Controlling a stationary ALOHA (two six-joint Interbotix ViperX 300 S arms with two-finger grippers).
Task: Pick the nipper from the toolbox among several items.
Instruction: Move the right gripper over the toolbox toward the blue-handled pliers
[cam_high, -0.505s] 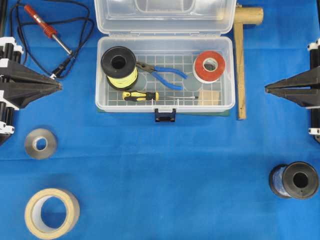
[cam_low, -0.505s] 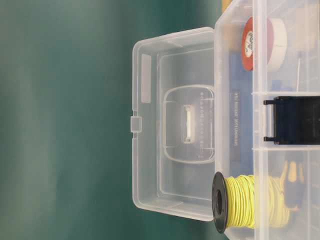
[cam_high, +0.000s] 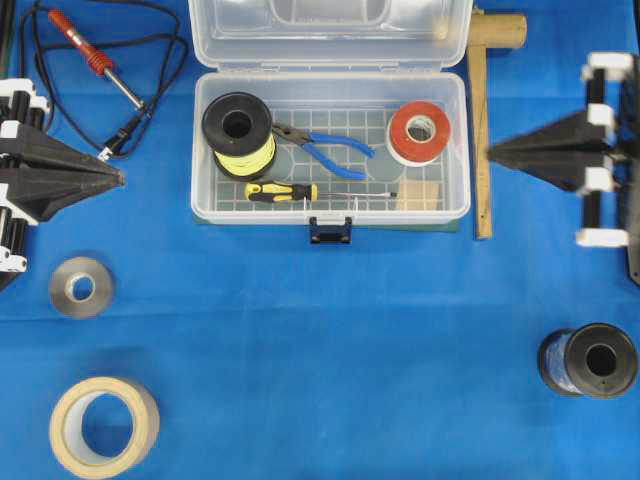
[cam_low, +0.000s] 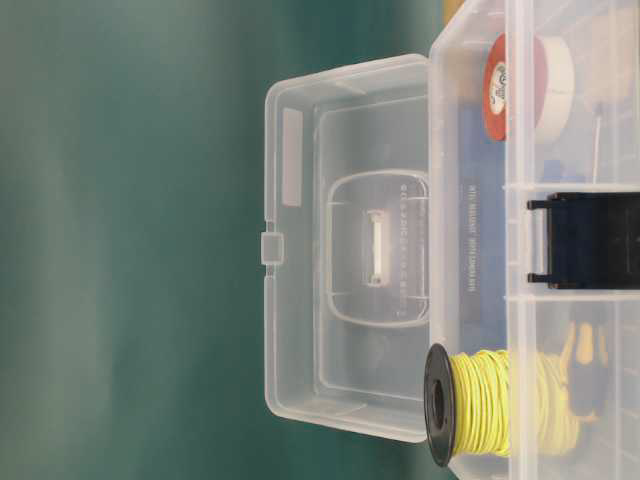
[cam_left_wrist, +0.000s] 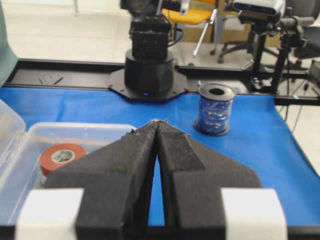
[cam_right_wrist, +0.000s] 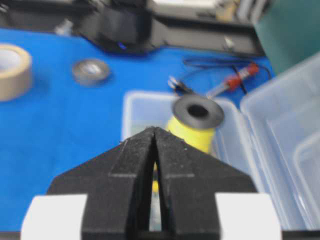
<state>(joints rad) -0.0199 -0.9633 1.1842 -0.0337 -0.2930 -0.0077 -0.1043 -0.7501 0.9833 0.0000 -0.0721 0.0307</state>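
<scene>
The nipper (cam_high: 325, 149), with blue handles and dark jaws, lies in the open clear toolbox (cam_high: 455, 140) between a yellow wire spool (cam_high: 238, 135) and a red tape roll (cam_high: 417, 131). A yellow-and-black screwdriver (cam_high: 283, 191) lies in front of it. My left gripper (cam_high: 118, 176) is shut and empty, left of the box; its tips show in the left wrist view (cam_left_wrist: 158, 123). My right gripper (cam_high: 492, 152) is shut and empty, just right of the box over a wooden mallet handle (cam_high: 482, 150); its tips show in the right wrist view (cam_right_wrist: 153, 131). The nipper is hidden in both wrist views.
A red soldering iron (cam_high: 92, 57) with black cord lies at the back left. A grey tape roll (cam_high: 81, 287) and a beige tape roll (cam_high: 103, 426) lie at the front left. A blue wire spool (cam_high: 588, 361) stands at the front right. The lid (cam_high: 330, 30) stands open behind.
My right gripper has moved left and a little toward the back, from the table's right edge to the toolbox's right wall. The left gripper and the things in the box have not moved.
</scene>
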